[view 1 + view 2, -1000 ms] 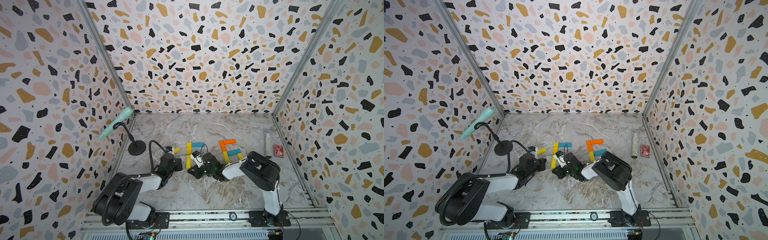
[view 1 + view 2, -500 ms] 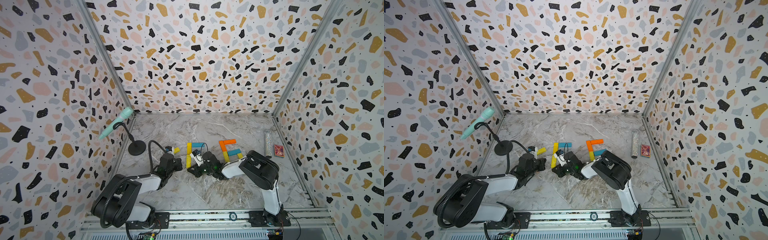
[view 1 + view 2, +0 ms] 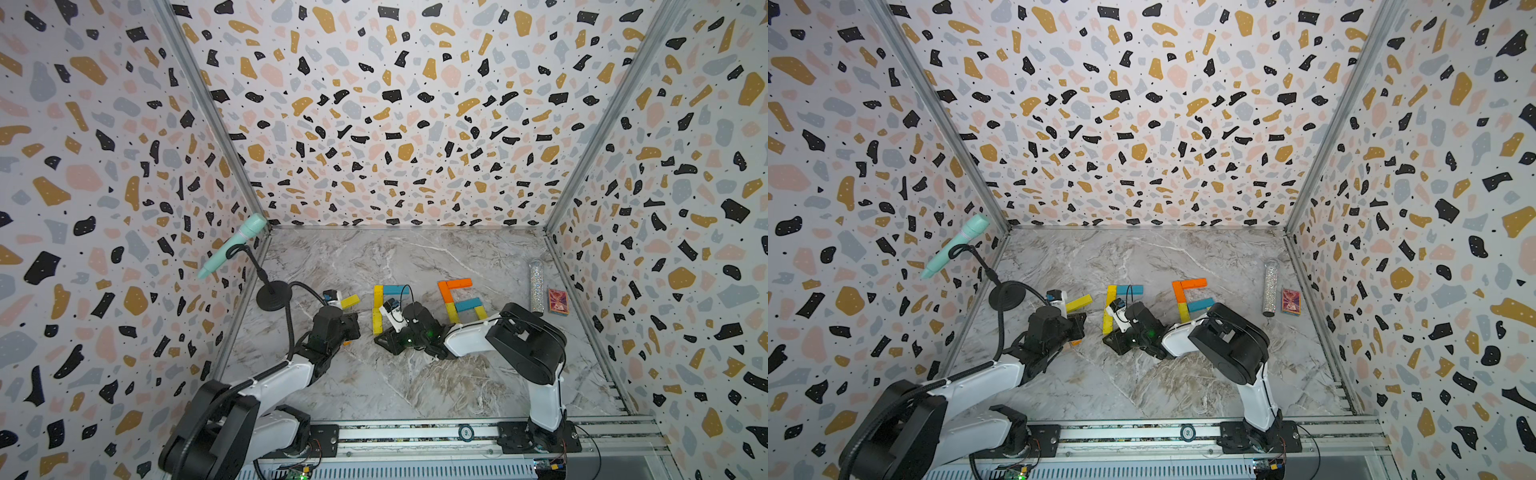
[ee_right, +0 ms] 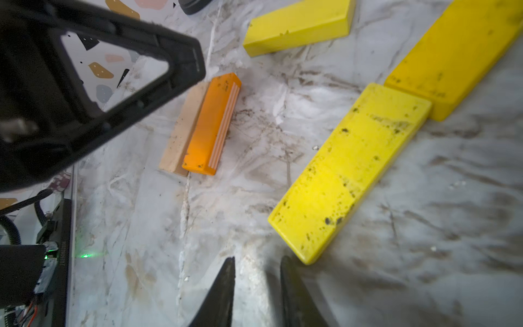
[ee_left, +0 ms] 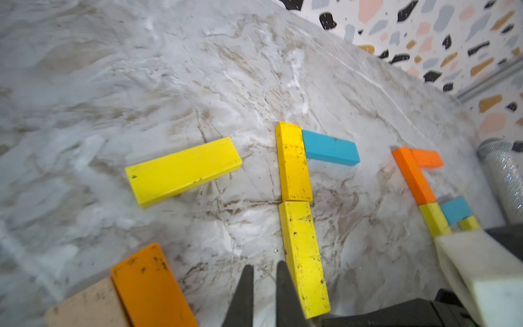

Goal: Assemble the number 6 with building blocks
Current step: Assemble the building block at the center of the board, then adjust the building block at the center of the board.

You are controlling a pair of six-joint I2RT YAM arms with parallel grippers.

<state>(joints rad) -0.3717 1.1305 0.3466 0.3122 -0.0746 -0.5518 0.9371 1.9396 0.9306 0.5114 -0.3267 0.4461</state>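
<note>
- My left gripper (image 5: pixel 264 271) has its two dark fingertips a narrow gap apart. Nothing sits between them, and bare marble table (image 5: pixel 141 70) shows through the gap.
- The near yellow plank (image 5: pixel 304 257) lies flat just beside one of those fingertips. I cannot tell whether they touch.
- The far yellow plank (image 5: pixel 293 161) lies end to end with it. A blue plank (image 5: pixel 329 148) butts against the side of its far end, making a corner.
- On the other side of that gripper, an orange plank (image 5: pixel 150 286) lies flush against a pale bare-wood plank (image 5: pixel 87 308). A loose yellow plank (image 5: pixel 184 170) lies apart from the rest, at an angle.
- My right gripper (image 4: pixel 257 263) also has its fingers spread and empty, low over the table. One tip is just beside the free end of the near yellow plank.
- In a top view, a second cluster lies towards the right wall. Two orange planks (image 3: pixel 445 293) form a corner, with a second blue plank (image 3: pixel 467 304) and short yellow pieces (image 3: pixel 451 312) below them.
- Beyond that, a glittery tube (image 3: pixel 536 286) lies just beside a small red box (image 3: pixel 557 301).
- A mint microphone (image 3: pixel 232 245) on its stand is by the left wall.
</note>
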